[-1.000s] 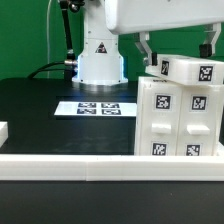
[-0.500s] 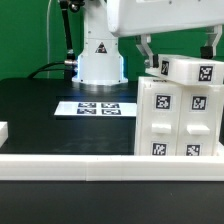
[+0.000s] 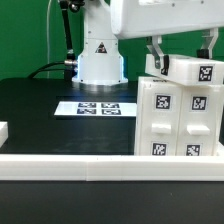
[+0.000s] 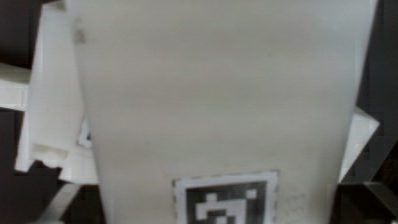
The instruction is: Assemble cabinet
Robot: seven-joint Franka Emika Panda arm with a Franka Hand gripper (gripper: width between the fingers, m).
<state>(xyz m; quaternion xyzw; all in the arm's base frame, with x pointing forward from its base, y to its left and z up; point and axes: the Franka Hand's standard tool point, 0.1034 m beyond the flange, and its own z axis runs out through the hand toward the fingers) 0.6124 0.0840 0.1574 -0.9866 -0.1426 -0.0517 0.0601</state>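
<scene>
White plastic cabinet box (image 3: 180, 118) stands at the exterior view's right on the black table (image 3: 40, 110), tags facing the camera. A smaller white panel (image 3: 190, 70) lies across its top, long axis running along the box's top edge. The gripper (image 3: 182, 50) hangs directly above, one finger (image 3: 157, 54) at either long side of the panel; whether they are pinching it I cannot tell.

Wrist view: the panel (image 4: 205, 100) fills the frame lengthwise, tag (image 4: 226, 200) at one end.
</scene>
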